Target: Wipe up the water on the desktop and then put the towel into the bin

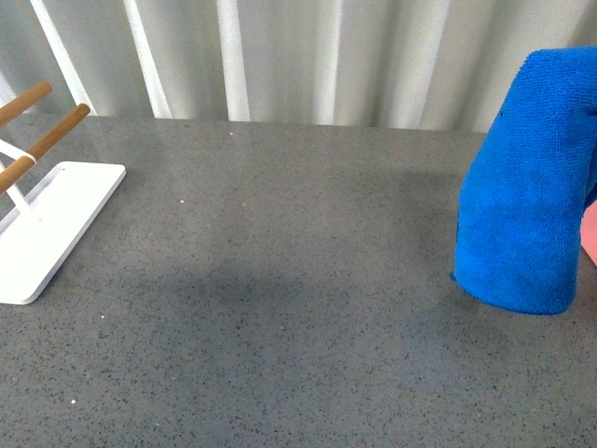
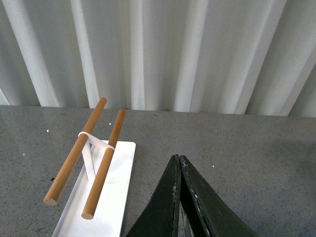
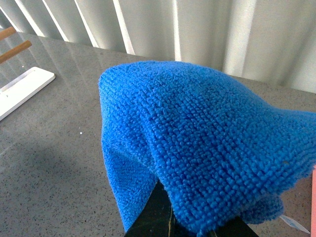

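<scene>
The bright blue towel (image 1: 527,187) hangs above the dark grey speckled desktop (image 1: 280,280) at the far right of the front view, its lower edge just off the surface. My right gripper (image 3: 170,222) is shut on the towel (image 3: 207,143), which drapes over the jaws and hides most of them. A sliver of the salmon-pink bin (image 1: 590,238) shows behind the towel at the right edge, and also in the right wrist view (image 3: 313,207). My left gripper (image 2: 178,160) is shut and empty above the desktop (image 2: 247,158). No water shows on the surface.
A white rack base (image 1: 47,224) with wooden bars (image 1: 42,140) stands at the left edge, also in the left wrist view (image 2: 101,197). A pale pleated curtain (image 1: 308,56) runs along the back of the desktop.
</scene>
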